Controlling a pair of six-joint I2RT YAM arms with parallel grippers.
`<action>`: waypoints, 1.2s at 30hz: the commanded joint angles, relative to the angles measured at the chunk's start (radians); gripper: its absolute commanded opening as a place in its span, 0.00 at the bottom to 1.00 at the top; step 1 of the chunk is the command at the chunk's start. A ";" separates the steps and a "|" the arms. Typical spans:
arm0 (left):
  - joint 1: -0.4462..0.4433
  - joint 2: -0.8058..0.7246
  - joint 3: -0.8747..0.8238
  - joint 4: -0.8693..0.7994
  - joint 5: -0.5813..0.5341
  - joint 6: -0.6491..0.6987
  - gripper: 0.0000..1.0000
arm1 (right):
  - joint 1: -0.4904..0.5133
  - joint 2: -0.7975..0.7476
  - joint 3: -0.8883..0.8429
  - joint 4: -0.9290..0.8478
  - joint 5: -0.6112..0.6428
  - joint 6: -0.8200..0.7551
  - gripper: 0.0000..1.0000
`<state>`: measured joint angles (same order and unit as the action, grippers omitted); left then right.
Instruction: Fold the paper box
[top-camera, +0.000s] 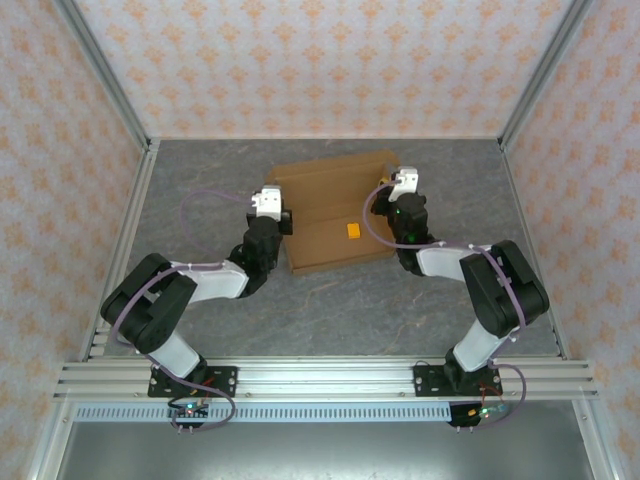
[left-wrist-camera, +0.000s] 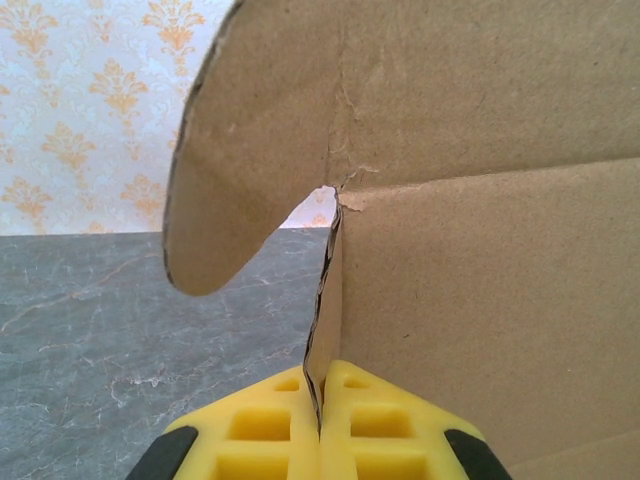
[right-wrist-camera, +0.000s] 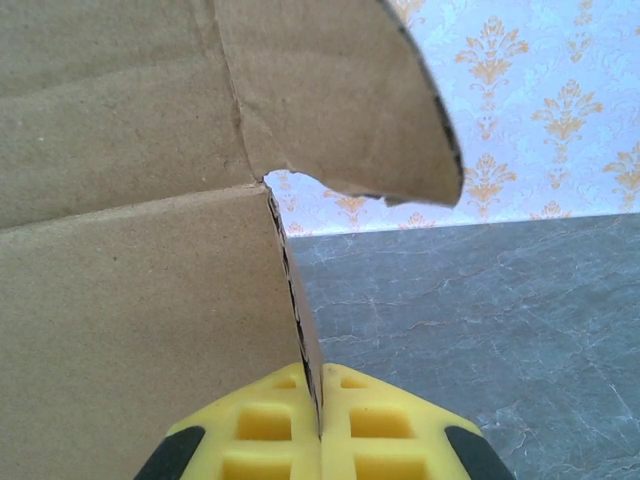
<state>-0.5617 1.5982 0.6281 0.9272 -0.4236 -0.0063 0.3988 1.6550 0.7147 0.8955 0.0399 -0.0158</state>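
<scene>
Paper box (top-camera: 330, 210) lies partly folded on the grey bench (top-camera: 200, 170), in the upper middle of the overhead frame, with a small orange block (top-camera: 354, 230) resting on its panel. Left hand (left-wrist-camera: 321, 400) is clenched on the thin edge of the box's left side wall. The right hand (right-wrist-camera: 320, 400) is clenched likewise on the right wall, and a rounded flap rises above each. The step in hand looks like raising the side walls together. To do it well, I judge both hands should move evenly and turn about the scored crease rather than tug outward. The cardboard beside each flap notch looks wrinkled and could tear, and the block may slide.
</scene>
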 joint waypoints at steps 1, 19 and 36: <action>0.006 0.002 -0.033 0.035 -0.071 0.020 0.04 | -0.011 -0.009 -0.029 0.063 0.048 0.005 0.00; 0.032 0.092 0.005 0.242 0.019 0.190 0.00 | -0.031 0.068 0.007 0.173 -0.001 -0.153 0.00; 0.075 0.152 0.015 0.309 0.100 0.206 0.00 | -0.095 -0.006 0.104 -0.142 -0.153 -0.088 0.14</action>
<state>-0.5011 1.7390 0.6220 1.2037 -0.2977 0.1818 0.3168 1.6878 0.7818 0.8398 -0.0910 -0.1337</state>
